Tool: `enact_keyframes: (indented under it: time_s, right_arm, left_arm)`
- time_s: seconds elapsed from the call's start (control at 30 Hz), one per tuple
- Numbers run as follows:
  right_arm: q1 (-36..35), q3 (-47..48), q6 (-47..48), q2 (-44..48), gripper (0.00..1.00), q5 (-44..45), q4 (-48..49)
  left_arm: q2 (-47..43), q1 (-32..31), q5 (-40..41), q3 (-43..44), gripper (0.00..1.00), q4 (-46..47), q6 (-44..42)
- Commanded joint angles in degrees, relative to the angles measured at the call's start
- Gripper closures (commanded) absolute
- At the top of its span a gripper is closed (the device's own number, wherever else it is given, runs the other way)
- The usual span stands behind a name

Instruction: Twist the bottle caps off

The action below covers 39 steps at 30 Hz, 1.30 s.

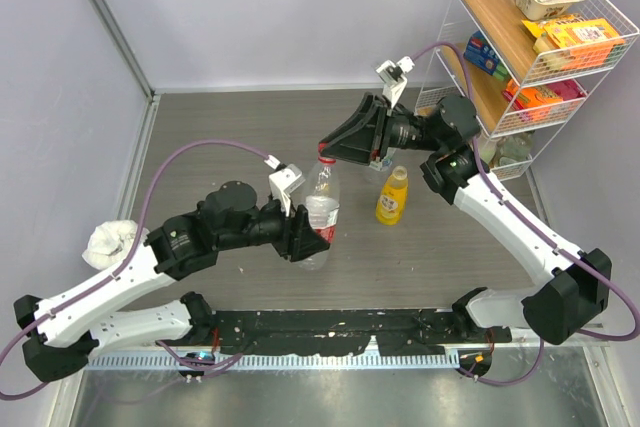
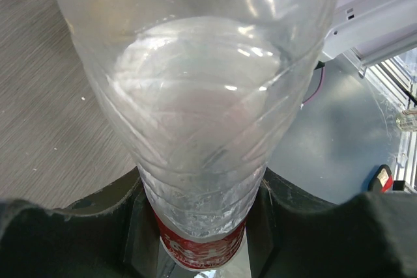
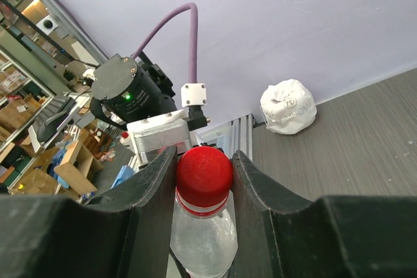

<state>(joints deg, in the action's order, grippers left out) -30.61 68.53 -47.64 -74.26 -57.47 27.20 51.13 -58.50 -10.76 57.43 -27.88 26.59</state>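
Note:
The clear bottle with a red label is held upright above mid-table. My left gripper is shut on its lower body; the left wrist view shows the bottle filling the frame between the dark fingers. My right gripper is shut on the bottle's red cap, one finger on each side, the cap still on the neck. The yellow-orange bottle with its yellow cap stands just right of it. The bottle with the blue-white label is partly hidden under my right gripper.
A crumpled white cloth lies at the left by my left arm, and shows in the right wrist view. A white wire shelf with snack boxes stands at the back right. Grey walls close the table's left and back.

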Motion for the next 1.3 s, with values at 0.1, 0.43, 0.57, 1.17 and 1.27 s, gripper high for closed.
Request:
enact_keyframes:
  time_s: [0.1,0.43,0.57,1.17,1.27]
  right_arm:
    - [0.4,0.2,-2.7,2.0,0.99,-2.6,7.3]
    - [3.2,-1.0,-13.1,1.7,0.98,-2.0,19.3]
    - [4.1,-1.6,-12.7,2.1,0.98,-1.3,18.5]
    - [4.7,0.5,7.2,4.2,0.99,6.9,-10.7]
    - [4.7,0.1,8.5,3.5,0.98,7.5,-13.2]
  left_arm:
    - [0.1,-0.5,-4.4,-0.4,1.00,3.2,-1.7]
    - [0.1,-0.4,-4.4,-1.1,1.00,2.8,-2.0]
    - [-0.4,-0.5,-4.0,-1.0,1.00,2.9,-2.2]
    - [-4.7,-0.4,19.5,-1.8,1.00,-3.4,0.0]
    - [-3.9,-0.5,28.5,-0.7,1.00,-8.2,1.5]
